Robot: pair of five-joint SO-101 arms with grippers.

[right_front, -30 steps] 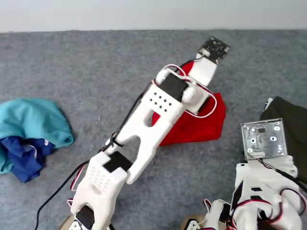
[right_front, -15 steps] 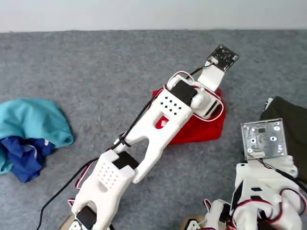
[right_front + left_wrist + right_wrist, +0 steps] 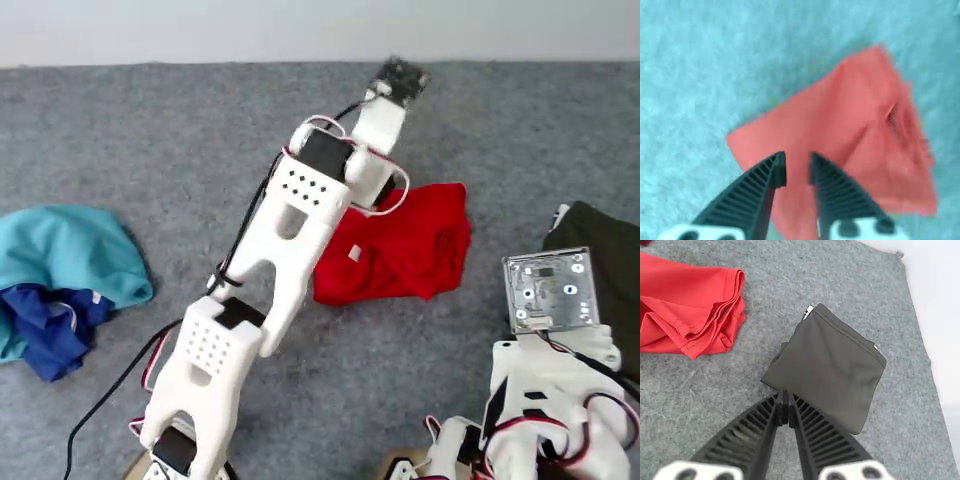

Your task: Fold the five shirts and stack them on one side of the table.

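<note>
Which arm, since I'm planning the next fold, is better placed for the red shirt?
Left. The left hand hangs open over the red shirt; the right hand sits shut by the dark shirt.

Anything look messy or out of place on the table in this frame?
The red shirt is folded but rumpled, layers bunched at one edge. The teal shirt and blue shirt lie crumpled together in a heap, unlike the neatly folded dark shirt.
</note>
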